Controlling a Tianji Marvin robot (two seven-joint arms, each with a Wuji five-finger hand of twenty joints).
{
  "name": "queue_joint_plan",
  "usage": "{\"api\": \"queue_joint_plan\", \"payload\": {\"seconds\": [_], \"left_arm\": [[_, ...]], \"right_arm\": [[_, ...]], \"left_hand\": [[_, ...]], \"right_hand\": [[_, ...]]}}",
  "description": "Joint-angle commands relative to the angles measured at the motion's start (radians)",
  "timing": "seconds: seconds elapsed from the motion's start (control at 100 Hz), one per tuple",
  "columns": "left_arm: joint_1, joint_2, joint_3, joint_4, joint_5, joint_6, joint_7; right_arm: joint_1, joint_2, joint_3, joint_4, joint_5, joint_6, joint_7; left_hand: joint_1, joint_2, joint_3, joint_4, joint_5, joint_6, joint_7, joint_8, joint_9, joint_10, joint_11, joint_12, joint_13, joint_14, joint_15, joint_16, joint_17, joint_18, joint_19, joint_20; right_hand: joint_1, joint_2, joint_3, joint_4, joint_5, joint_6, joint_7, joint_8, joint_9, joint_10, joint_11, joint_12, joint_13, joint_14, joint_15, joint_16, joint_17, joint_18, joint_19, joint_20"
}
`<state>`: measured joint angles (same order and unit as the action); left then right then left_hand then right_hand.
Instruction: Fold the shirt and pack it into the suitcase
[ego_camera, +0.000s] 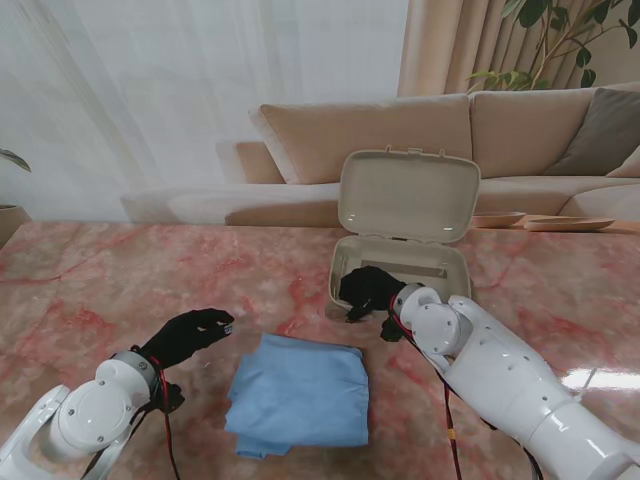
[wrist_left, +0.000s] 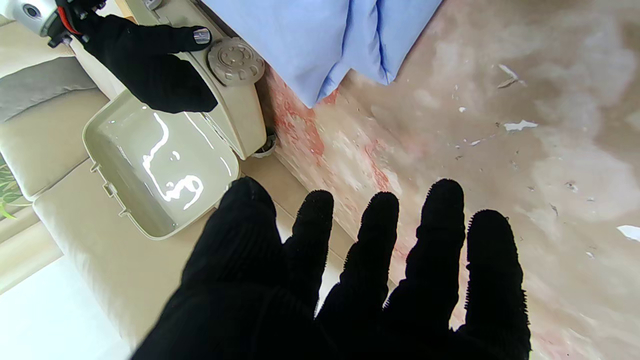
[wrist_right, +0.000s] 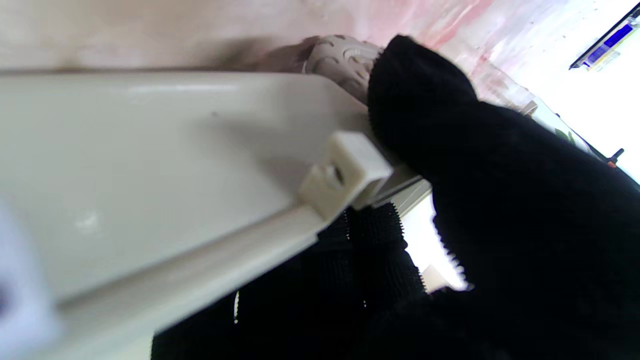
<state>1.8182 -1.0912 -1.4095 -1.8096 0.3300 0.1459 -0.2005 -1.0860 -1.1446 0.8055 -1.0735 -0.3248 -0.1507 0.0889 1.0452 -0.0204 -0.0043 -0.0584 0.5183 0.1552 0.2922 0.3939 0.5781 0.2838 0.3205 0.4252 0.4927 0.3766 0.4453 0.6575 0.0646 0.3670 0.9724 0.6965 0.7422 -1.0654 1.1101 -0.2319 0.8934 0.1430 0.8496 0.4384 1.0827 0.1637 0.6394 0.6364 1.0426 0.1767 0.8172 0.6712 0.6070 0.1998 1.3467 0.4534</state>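
We are looking down at a glossy pink marble table (ego_camera: 120, 280), and the folded shirt (ego_camera: 300, 395) is lying flat near our edge, between our two arms, a soft pale blue rectangle with a doubled fold showing along its side. There is open tabletop running wide to the left of it and a bare strip between it and the suitcase (ego_camera: 400, 262), which is sitting farther from us and slightly right, its lid standing upright and its shell smooth, beige, hard plastic with rounded corners. Our left hand (ego_camera: 190, 335) is hovering just left of the shirt, apart from it, black knit fingers (wrist_left: 380, 235) spread wide and grasping nothing. Our right hand (ego_camera: 372, 290) is resting at the suitcase's near left corner, its black glove draped over the rim. In the right wrist view the fingers (wrist_right: 425, 100) are curling over the rim beside a ribbed round wheel (wrist_right: 345, 62) and a small blocky latch (wrist_right: 345, 172), gripping the suitcase's edge. The shirt is lying just clear of that corner, not touching it.
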Motion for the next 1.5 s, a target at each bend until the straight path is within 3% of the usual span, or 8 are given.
{"api": "queue_joint_plan", "payload": {"seconds": [0.0,0.02,0.05,0.09,0.13,0.22,0.4,1.49], "left_arm": [[0.009,0.001,0.002,-0.001,-0.001,0.007,-0.002],[0.009,0.001,0.002,-0.001,-0.001,0.007,-0.002],[0.01,0.001,0.001,-0.002,-0.002,0.008,-0.002],[0.01,0.0,0.001,-0.002,-0.003,0.009,-0.003],[0.012,0.0,0.001,-0.002,-0.003,0.01,-0.003],[0.014,0.001,-0.001,-0.004,-0.004,0.012,-0.005],[0.018,0.001,-0.005,-0.005,-0.005,0.015,-0.005],[0.033,-0.002,-0.015,0.016,-0.018,0.01,0.001]], "right_arm": [[-0.01,-0.022,-0.013,0.006,0.022,-0.002,0.021],[-0.01,-0.022,-0.015,0.001,0.027,-0.001,0.022],[-0.009,-0.024,-0.019,-0.002,0.031,-0.001,0.024],[-0.005,-0.027,-0.027,-0.003,0.034,-0.001,0.021],[0.0,-0.03,-0.034,-0.003,0.04,-0.001,0.019],[0.01,-0.039,-0.051,-0.004,0.055,0.006,0.015],[0.034,-0.057,-0.087,-0.001,0.086,0.02,0.009],[0.142,-0.172,-0.276,0.095,0.247,0.039,0.03]], "left_hand": [[-0.038,0.03,-0.032,0.014,0.012,-0.017,0.002,0.01,-0.008,-0.016,-0.02,-0.005,-0.034,0.015,-0.02,-0.004,-0.014,0.028,-0.021,-0.002],[-0.039,0.03,-0.032,0.014,0.013,-0.018,0.002,0.01,-0.007,-0.015,-0.02,-0.005,-0.033,0.014,-0.02,-0.003,-0.013,0.028,-0.021,-0.002],[-0.039,0.03,-0.032,0.014,0.013,-0.017,0.002,0.01,-0.008,-0.015,-0.02,-0.005,-0.034,0.013,-0.02,-0.004,-0.014,0.028,-0.021,-0.002],[-0.038,0.03,-0.032,0.014,0.013,-0.017,0.002,0.01,-0.008,-0.016,-0.02,-0.005,-0.034,0.014,-0.021,-0.004,-0.015,0.028,-0.022,-0.002],[-0.038,0.03,-0.032,0.014,0.012,-0.017,0.001,0.01,-0.007,-0.015,-0.02,-0.005,-0.034,0.015,-0.02,-0.003,-0.015,0.029,-0.022,-0.002],[-0.039,0.031,-0.032,0.014,0.012,-0.018,0.001,0.009,-0.008,-0.017,-0.021,-0.005,-0.035,0.013,-0.021,-0.004,-0.015,0.029,-0.022,-0.002],[-0.039,0.03,-0.032,0.014,0.013,-0.018,0.0,0.009,-0.008,-0.015,-0.021,-0.005,-0.034,0.014,-0.021,-0.004,-0.015,0.029,-0.022,-0.002],[-0.036,0.03,-0.032,0.014,0.009,-0.016,-0.001,0.009,-0.01,-0.014,-0.02,-0.004,-0.036,0.015,-0.022,-0.003,-0.017,0.032,-0.025,-0.002]], "right_hand": [[0.165,0.089,0.206,-0.028,0.167,-0.27,0.127,0.023,0.055,-0.087,0.025,-0.008,0.03,-0.007,-0.149,-0.084,0.266,-0.281,0.119,-0.005],[0.165,0.088,0.206,-0.029,0.168,-0.269,0.129,0.018,0.055,-0.085,0.024,-0.009,0.032,-0.007,-0.151,-0.084,0.414,-0.444,0.125,0.001],[0.165,0.088,0.206,-0.028,0.168,-0.27,0.13,0.015,0.056,-0.087,0.023,-0.01,0.033,-0.007,-0.152,-0.084,0.44,-0.471,0.11,0.035],[0.165,0.087,0.206,-0.028,0.17,-0.27,0.13,0.011,0.059,-0.088,0.021,-0.012,0.035,-0.008,-0.156,-0.085,0.171,-0.071,-0.188,-0.06],[0.165,0.085,0.208,-0.029,0.171,-0.27,0.131,0.007,0.06,-0.088,0.017,-0.013,0.037,-0.012,-0.162,-0.085,0.108,-0.006,-0.309,0.031],[0.164,0.088,0.205,-0.03,0.171,-0.269,0.128,0.003,0.061,-0.088,0.011,-0.017,0.04,-0.014,-0.174,-0.089,0.06,-0.011,-0.258,0.072],[0.163,0.098,0.192,-0.027,0.158,-0.261,0.124,-0.008,0.058,-0.081,-0.004,-0.023,0.039,-0.012,-0.192,-0.088,0.009,-0.019,-0.122,-0.013],[0.125,0.203,0.095,-0.005,0.064,-0.225,0.132,-0.08,0.015,-0.039,-0.07,-0.042,0.004,0.001,-0.245,-0.109,-0.016,-0.005,-0.124,0.003]]}}
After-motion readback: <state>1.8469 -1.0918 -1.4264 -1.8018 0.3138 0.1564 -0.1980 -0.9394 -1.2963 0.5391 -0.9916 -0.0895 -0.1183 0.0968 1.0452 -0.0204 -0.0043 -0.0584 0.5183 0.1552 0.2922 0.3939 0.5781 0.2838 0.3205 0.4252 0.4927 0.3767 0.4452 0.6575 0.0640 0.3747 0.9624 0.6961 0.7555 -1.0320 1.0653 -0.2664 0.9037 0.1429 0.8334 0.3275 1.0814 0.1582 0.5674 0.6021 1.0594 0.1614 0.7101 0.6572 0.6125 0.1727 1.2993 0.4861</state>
